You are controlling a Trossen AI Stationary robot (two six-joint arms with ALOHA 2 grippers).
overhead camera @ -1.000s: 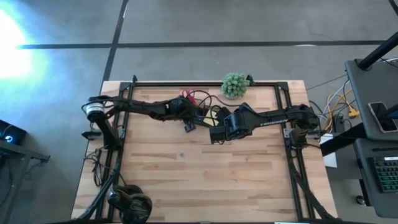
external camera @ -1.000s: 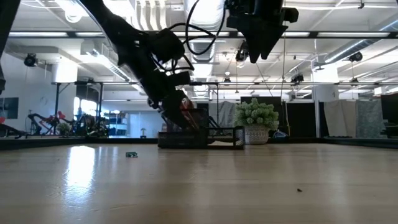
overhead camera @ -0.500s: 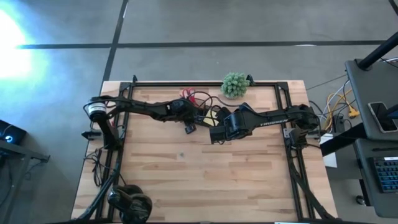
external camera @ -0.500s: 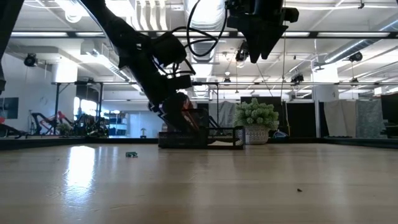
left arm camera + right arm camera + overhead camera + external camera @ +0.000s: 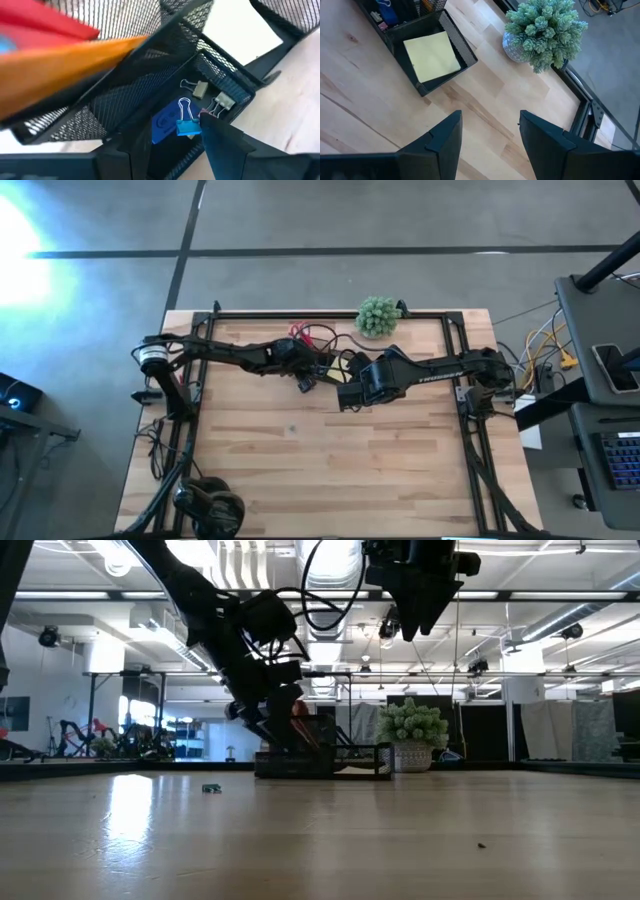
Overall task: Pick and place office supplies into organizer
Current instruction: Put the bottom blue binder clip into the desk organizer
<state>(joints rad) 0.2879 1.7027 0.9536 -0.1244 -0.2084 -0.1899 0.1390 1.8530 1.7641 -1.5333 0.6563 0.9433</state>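
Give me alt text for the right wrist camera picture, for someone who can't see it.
The right claw hangs open above the bare wooden table. Past it, a yellow sticky-note pad lies flat in one compartment of the black mesh organizer, and a green ball-shaped plant in a small pot stands apart from it near the table's edge.

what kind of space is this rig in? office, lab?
Most likely a large open lab or workshop hall, not an office. The low view shows an exposed ceiling with white ducts and black metal frames across the floor behind. The high view shows the pale wooden table on bare grey concrete floor.
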